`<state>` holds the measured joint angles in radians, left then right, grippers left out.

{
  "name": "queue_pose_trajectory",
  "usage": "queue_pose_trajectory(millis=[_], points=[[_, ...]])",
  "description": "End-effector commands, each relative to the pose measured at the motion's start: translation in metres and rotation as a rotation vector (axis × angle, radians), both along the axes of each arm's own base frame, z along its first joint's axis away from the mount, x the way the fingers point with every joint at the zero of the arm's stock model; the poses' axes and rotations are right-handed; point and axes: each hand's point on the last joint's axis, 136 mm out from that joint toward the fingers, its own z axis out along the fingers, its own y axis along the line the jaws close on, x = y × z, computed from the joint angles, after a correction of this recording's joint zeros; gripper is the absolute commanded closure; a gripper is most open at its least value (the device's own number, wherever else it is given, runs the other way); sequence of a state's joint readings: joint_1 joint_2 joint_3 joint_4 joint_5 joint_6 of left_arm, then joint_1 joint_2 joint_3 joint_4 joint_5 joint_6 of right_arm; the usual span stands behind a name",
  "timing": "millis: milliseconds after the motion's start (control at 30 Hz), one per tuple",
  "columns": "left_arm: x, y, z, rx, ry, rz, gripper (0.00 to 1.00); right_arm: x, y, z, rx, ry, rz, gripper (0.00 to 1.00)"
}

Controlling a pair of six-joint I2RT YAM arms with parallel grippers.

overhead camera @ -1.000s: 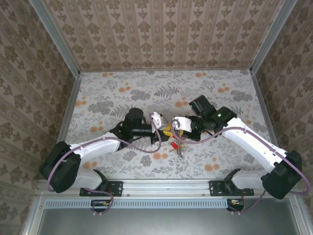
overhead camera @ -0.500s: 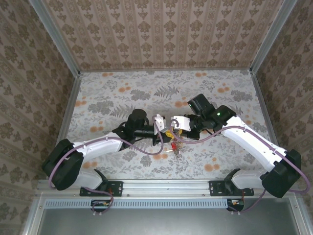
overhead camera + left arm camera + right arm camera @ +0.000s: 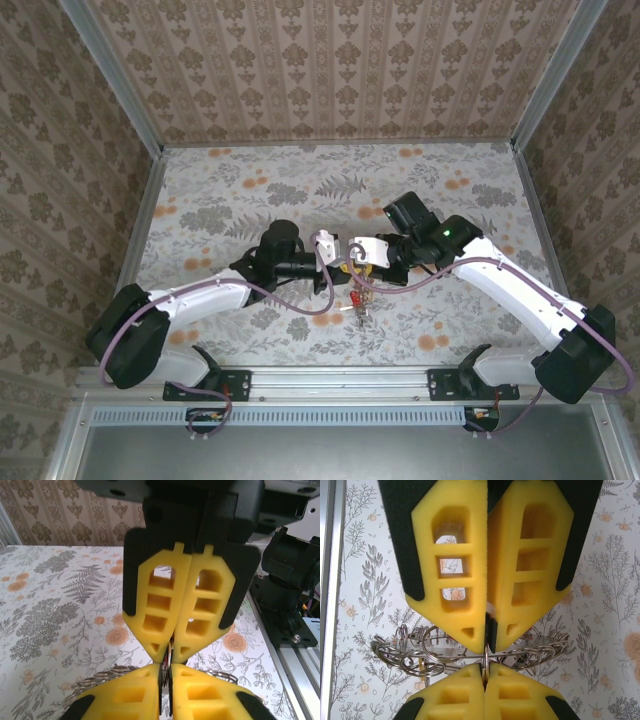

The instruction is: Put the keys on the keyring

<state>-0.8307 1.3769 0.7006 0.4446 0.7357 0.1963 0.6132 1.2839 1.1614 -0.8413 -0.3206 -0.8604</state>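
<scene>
Left gripper (image 3: 341,266) and right gripper (image 3: 352,266) tip to tip over the floral table (image 3: 250,180), both pinched on the keyring (image 3: 540,655), red-headed keys (image 3: 357,298) bunched just on their near side

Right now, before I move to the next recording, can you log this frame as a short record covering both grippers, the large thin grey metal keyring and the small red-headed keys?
left gripper: shut on the large thin grey metal keyring
right gripper: shut on the same keyring, tip to tip with the left gripper
keyring: pinched between both grippers, with small wire rings threaded on it
small red-headed metal keys: just below the gripper tips in the top view; hanging or lying, cannot tell
</scene>
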Motion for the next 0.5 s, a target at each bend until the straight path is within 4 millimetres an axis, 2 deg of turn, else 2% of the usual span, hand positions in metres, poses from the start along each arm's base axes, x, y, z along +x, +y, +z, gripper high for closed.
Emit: queue_pose_trajectory(millis=[0,67,267,333,367,467], points=[[-0.004,-0.014,0.018,-0.046,-0.043,-0.030,0.94,-0.001,0.015,0.011,0.067,-0.022,0.035,1.00],[-0.003,-0.014,0.017,-0.043,-0.050,-0.031,1.00,0.000,0.016,0.012,0.075,-0.029,0.035,1.00],[-0.001,-0.013,0.012,-0.010,-0.056,-0.010,1.00,0.001,0.019,0.025,0.154,-0.045,0.019,1.00],[0.001,-0.014,0.010,0.007,-0.042,-0.003,0.88,0.000,0.020,0.027,0.167,-0.040,0.020,1.00],[0.001,-0.014,0.009,0.014,-0.039,-0.003,0.88,-0.001,0.020,0.028,0.171,-0.039,0.020,1.00],[-0.001,-0.014,0.008,0.014,-0.046,-0.010,1.00,-0.001,0.022,0.029,0.182,-0.040,0.020,1.00]])
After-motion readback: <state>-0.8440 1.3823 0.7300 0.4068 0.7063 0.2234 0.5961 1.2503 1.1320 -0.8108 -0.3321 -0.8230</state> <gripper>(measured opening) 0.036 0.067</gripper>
